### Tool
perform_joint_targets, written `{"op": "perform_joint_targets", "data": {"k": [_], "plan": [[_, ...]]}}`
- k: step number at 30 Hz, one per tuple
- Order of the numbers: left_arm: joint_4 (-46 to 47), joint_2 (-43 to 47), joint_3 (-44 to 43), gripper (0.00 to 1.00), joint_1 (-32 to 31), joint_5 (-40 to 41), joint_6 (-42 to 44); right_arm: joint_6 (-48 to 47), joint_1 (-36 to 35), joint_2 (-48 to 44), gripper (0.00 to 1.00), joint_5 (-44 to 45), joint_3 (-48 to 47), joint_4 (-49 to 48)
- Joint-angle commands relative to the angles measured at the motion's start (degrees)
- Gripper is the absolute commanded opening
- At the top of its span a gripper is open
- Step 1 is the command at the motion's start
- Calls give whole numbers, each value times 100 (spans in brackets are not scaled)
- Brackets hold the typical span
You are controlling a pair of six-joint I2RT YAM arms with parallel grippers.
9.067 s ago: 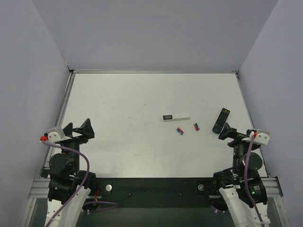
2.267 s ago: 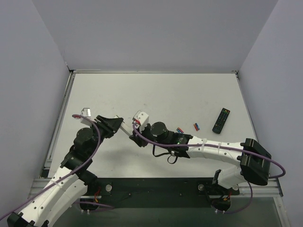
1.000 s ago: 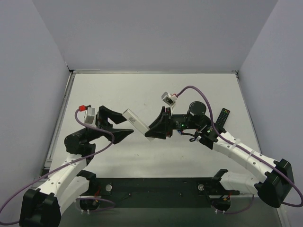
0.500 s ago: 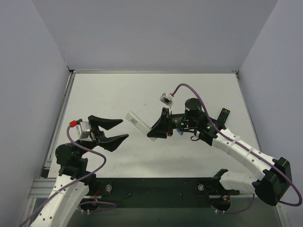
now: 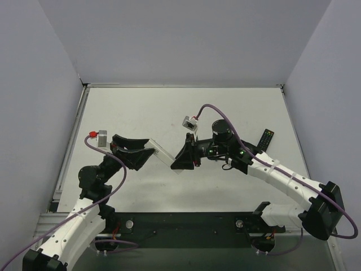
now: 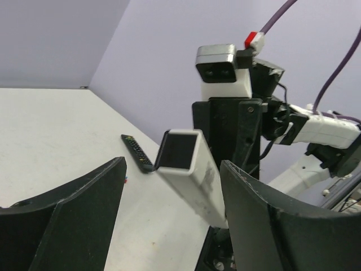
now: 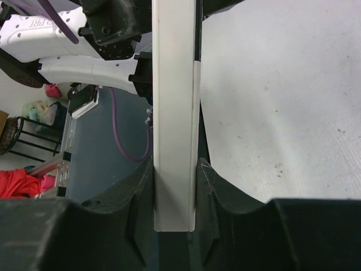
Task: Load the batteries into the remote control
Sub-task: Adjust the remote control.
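**Remote held aloft between both hands**

The remote control (image 5: 164, 154) is off the worktop (image 5: 141, 113), clamped at one end in the right hand (image 5: 183, 160). Its free end sits at the mouth of the wide-spread left hand (image 5: 146, 150), with gaps either side. The left should probably close squarely on the flat sides before the right loosens. The worktop is white and speckled, a black remote (image 5: 263, 143) lies near its right edge, and the walls are plain lilac.

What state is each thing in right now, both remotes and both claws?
White remote: held off the table, gripped at one end.
Right claw: shut on the white remote.
Left claw: open, around the white remote's free end.
Black remote: flat on the table, untouched.
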State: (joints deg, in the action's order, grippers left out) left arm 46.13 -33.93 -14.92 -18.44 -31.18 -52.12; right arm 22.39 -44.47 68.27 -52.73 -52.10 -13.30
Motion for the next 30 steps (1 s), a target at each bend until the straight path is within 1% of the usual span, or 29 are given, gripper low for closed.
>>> {"op": "perform_joint_targets", "data": {"k": [1,6,9,10,11,13,14,16,17,18,19,20,21,22,23,24,25,26,28,29,30], "plan": [[1143,-166,-108,78,-257,244,-580,-95,-176,178,0,-106,-292,-488],[1188,-202,-125,78,-485,314,-536,-42,-238,318,0,-88,-310,-603],[1083,-149,-90,72,-529,507,-519,2,-247,345,0,-88,-292,-674],[1056,-114,-73,67,-564,560,-519,2,-247,345,0,-71,-292,-674],[969,-105,-64,56,-582,595,-484,2,-255,336,0,-45,-292,-674],[811,-35,-81,43,-617,709,-449,-7,-255,336,0,43,-292,-656],[610,-17,-108,33,-626,744,-422,-16,-255,345,2,61,-292,-648],[433,62,-117,23,-644,876,-387,-42,-273,345,8,227,-301,-569],[258,97,-125,12,-661,946,-378,-112,-308,336,18,324,-327,-499],[143,132,-134,7,-670,1025,-378,-304,-334,327,23,560,-354,-394],[-154,228,-152,2,-679,1209,-369,-427,-387,310,28,753,-406,-88],[-331,281,-204,0,-696,1306,-343,-577,-500,301,36,956,-459,115],[-533,343,-239,0,-696,1447,-317,-891,-588,301,41,1149,-590,317],[-987,474,-275,0,-714,1709,-290,-1034,-668,292,46,1612,-652,667],[-1244,536,-310,0,-723,1868,-221,-1183,-747,275,53,1826,-696,793],[-1525,606,-423,0,-731,2018,-194,-1411,-930,257,57,2106,-758,959],[-2128,703,-485,0,-740,2289,-159,-1552,-1028,213,61,2614,-776,1022],[-2395,730,-573,0,-740,2405,-141,-1684,-1133,204,67,2906,-802,1083],[-2931,783,-749,0,-749,2555,-71,-2113,-1476,187,69,3425,-863,1207],[-3047,783,-793,0,-749,2651,-70,-2194,-1555,213,70,3932,-890,1233],[-3127,783,-828,0,-758,2669,-62,-2369,-1730,248,70,4111,-925,1277]]}}
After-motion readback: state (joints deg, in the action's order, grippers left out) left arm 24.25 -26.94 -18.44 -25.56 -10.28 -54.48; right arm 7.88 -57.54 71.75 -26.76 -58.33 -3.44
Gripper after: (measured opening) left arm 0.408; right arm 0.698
